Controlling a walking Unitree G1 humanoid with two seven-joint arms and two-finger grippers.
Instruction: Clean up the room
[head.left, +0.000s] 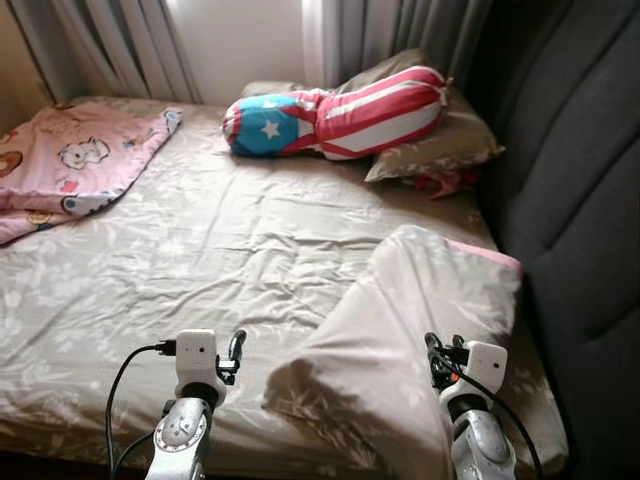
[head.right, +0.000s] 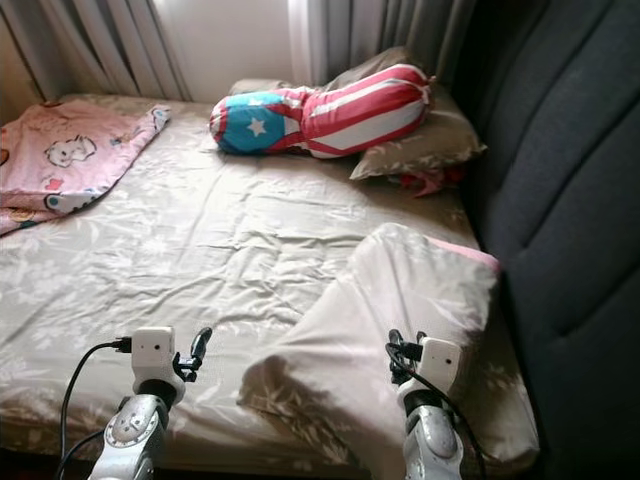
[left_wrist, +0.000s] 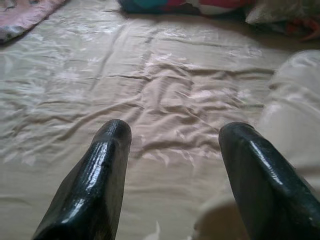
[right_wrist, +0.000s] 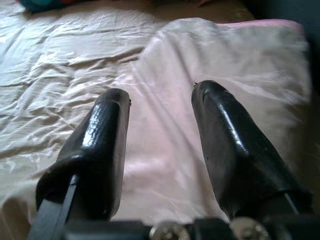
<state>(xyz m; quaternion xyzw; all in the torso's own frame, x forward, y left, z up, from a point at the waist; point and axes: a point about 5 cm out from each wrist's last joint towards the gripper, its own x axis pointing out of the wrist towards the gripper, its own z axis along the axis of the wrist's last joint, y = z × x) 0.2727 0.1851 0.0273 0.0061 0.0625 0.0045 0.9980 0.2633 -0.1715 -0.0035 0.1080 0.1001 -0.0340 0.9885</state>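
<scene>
Standing at the side of the bed (head.left: 200, 250), ready to tidy.

Closest: left gripper (head.left: 234, 352), held low over the sheet (head.left: 230, 240) at the near edge of the bed, fingers (left_wrist: 95, 175) apart, holding nothing. Right gripper (head.left: 437, 360), just over the near end of the tan pillow (head.left: 400, 340), fingers (right_wrist: 100, 145) apart too, nothing between them. Not touching the pillow yet, as far as can be told.

Pillow lying on the bed, on the side by the dark padded wall (head.left: 580, 200). Same tan leaf pattern as the sheet, pink showing on its far edge. Askew, not straight.

Probably the start of making the bed. Next move likely: lower the right gripper onto the pillow's near edge, pinch the cloth, then pull it straight on the bed. Soft cloth, so pinch a good fold or it may slip out.

Farther across the bed: pink cartoon blanket (head.left: 70, 160) at the far corner away from the padded wall. At the head of the bed, striped bolster (head.left: 340, 115) in red, white and blue with a star, lying partly on a tan pillow (head.left: 440, 145). Something small and red (head.left: 445, 183) tucked under the pillow, too hidden to name. Grey curtains (head.left: 130, 40) behind the bed.

Count: two grippers, one blanket, one bolster, two clear pillows, maybe another behind.
</scene>
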